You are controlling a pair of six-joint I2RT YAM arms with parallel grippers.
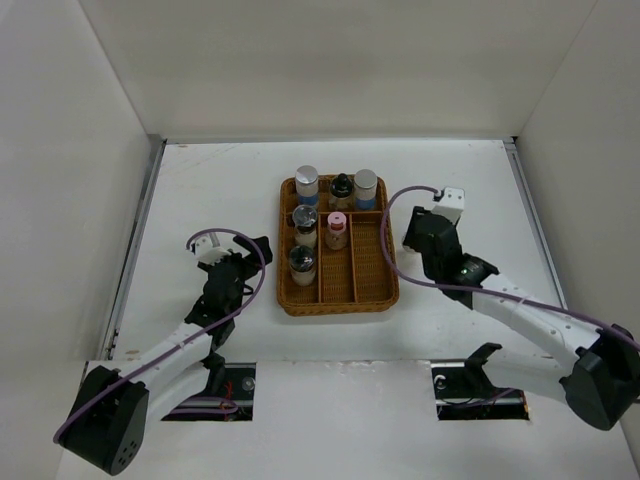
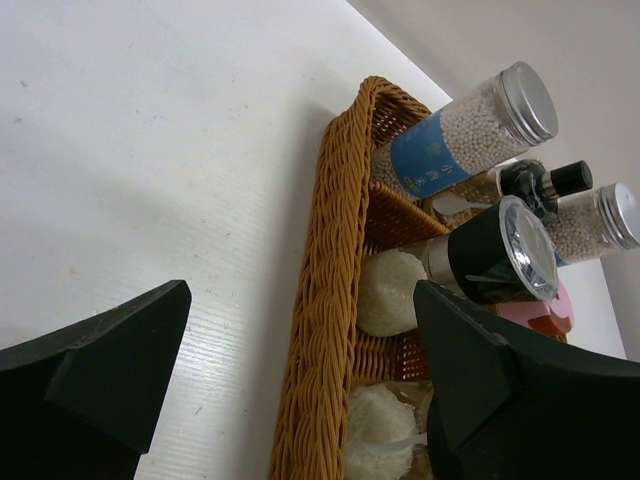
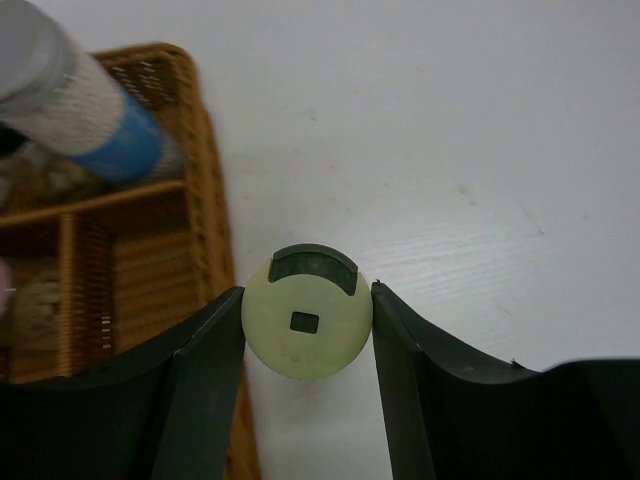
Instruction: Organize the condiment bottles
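Right wrist: jaws of the right gripper (image 3: 307, 292) pressed against both sides of a pale-green round cap (image 3: 307, 325), so grasping it; probably a bottle seen end-on, body hidden beneath. Over bare table (image 3: 470, 150), just beside the right wall of the wicker tray (image 3: 205, 180); cannot tell whether lifted or standing. Thin pinch on a round top: likely to swivel or slip if swung fast. Low carry over the wall: likely to clip the wicker and jolt the blue-banded bottle (image 3: 115, 140) just inside. Left wrist: left gripper (image 2: 300, 300) spread wide, holding nothing, near the tray's left wall, black-topped shaker (image 2: 495, 250) close behind it. Any push forward from there: snags the rim, shoves the tray, rocks everything standing in it. Top external: six condiment bottles (image 1: 307, 183) upright in the tray's back and left-hand part, arms either side, left one apart from the tray. Misses all but a pale bit of the held thing, hidden under the right wrist; grip readable from the right wrist only. Misses fill and labels too; left wrist gives those from low at the side, yet nothing of the right arm. Right wrist in turn cuts off most of the tray, yet shows an empty compartment by the right wall, a possible drop spot.
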